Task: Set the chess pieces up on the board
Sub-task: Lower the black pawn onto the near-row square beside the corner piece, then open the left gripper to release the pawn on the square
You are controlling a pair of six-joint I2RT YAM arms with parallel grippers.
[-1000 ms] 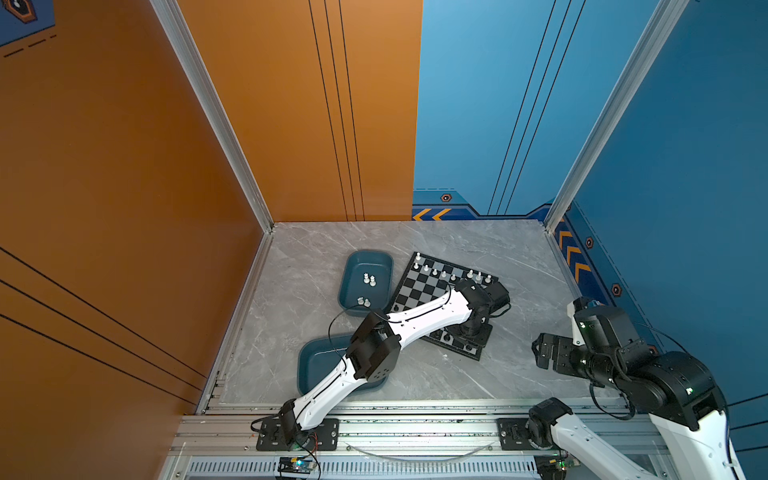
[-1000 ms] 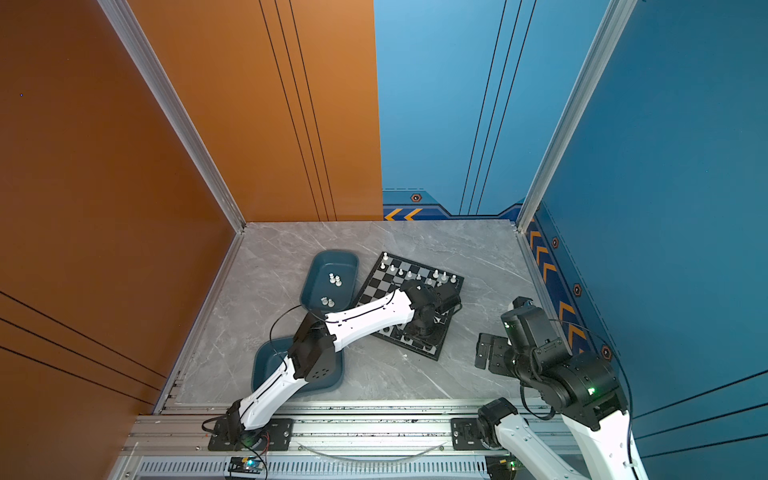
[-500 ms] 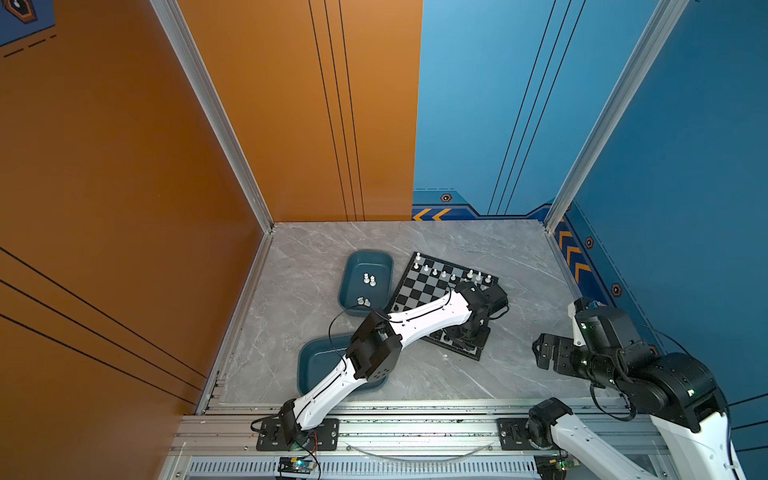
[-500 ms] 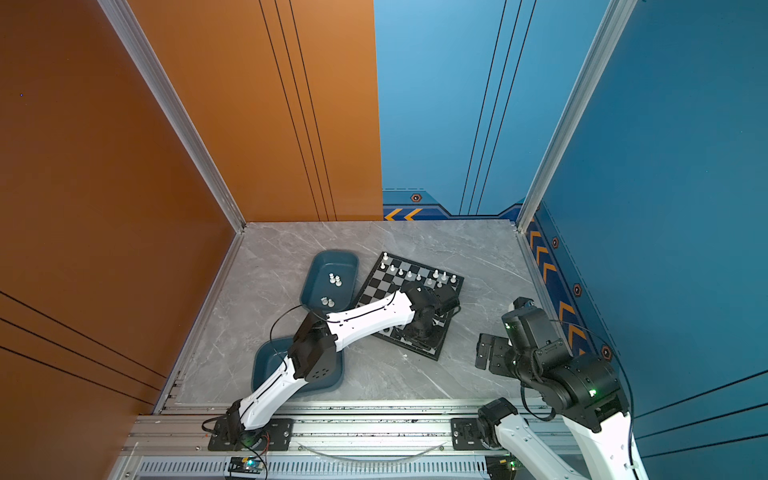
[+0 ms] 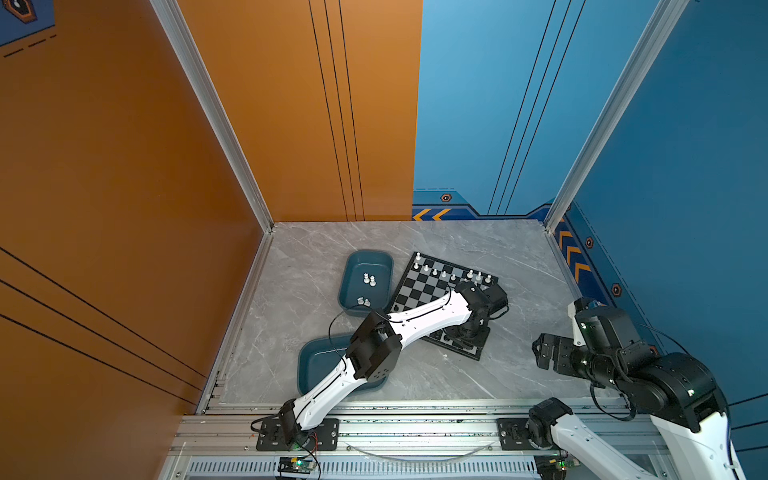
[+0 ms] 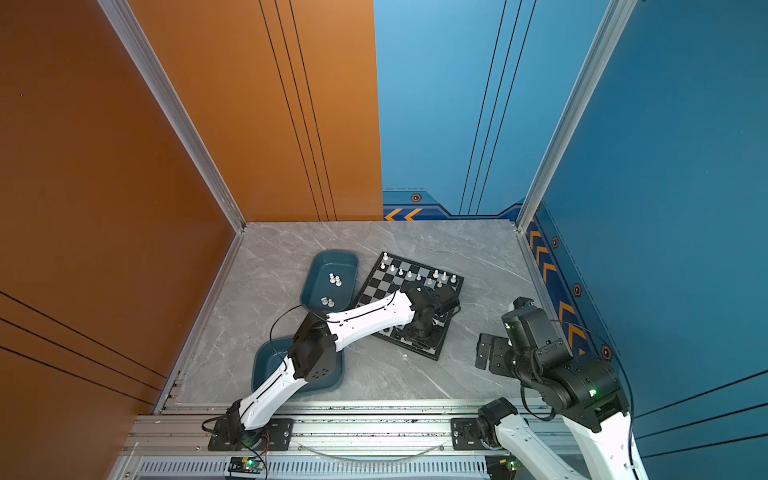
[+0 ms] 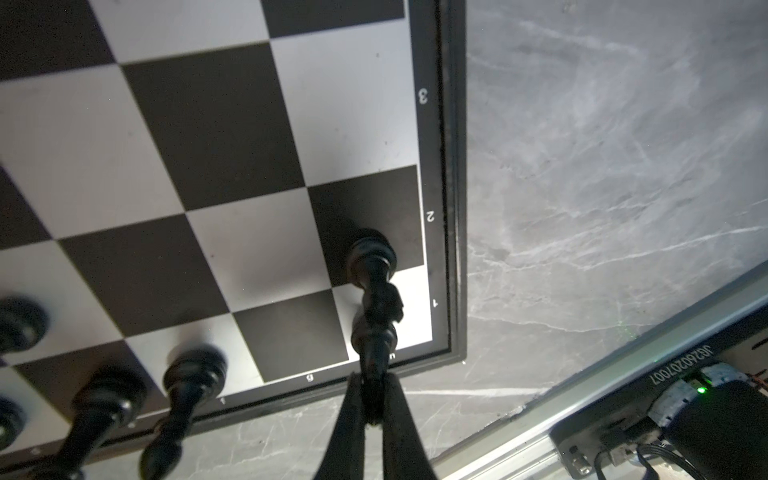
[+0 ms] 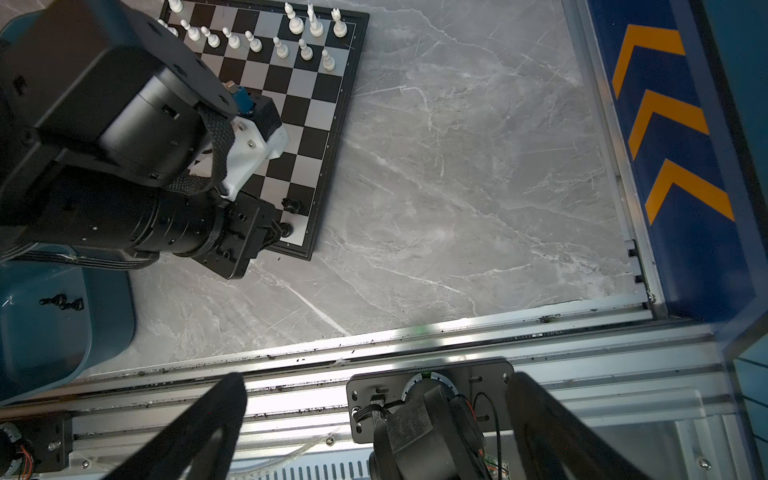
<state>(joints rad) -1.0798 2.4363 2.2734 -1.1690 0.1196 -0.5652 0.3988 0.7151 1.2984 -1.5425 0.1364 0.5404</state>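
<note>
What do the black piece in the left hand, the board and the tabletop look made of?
The small black chess piece pinched by the left hand: likely moulded plastic, semi-gloss highlights. The flat black-and-silver chessboard: smooth, satin sheen; plastic or coated metal, unclear. The grey veined tabletop: marble look, possibly printed laminate.

Top views look down from high (both show the board (image 5: pixel 419 291) (image 6: pixel 380 291)).
</note>
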